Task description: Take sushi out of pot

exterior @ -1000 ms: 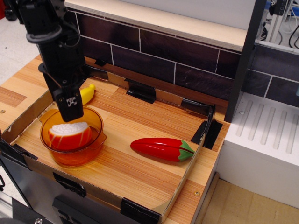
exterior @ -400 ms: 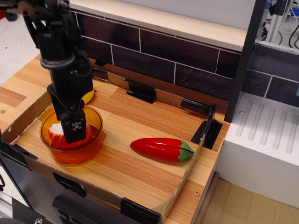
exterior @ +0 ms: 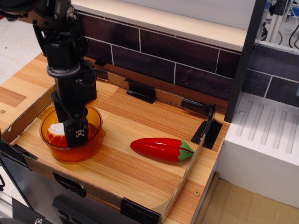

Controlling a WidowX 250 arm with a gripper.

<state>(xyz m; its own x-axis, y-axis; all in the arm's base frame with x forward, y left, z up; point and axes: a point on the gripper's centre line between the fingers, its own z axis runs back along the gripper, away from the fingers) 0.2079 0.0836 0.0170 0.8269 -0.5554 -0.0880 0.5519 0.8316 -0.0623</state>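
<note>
The amber transparent pot (exterior: 91,143) stands at the front left of the wooden tray. The sushi (exterior: 56,134) lies inside it, with its white rice side up and its orange-red side below. My black gripper (exterior: 76,136) points straight down into the pot. Its tip is at the sushi's right part and covers it. From this side I see the fingers as one black block. I cannot tell whether they are open or closed on the sushi.
A long red chili pepper (exterior: 161,149) with a green stem lies on the tray to the right of the pot. A cardboard wall (exterior: 187,175) rims the tray. Dark tiles (exterior: 187,53) stand behind it and a white block (exterior: 266,140) at the right.
The gripper has come down from above the pot's back rim into the pot, onto the sushi. It now hides the sushi's right half and the banana behind it.
</note>
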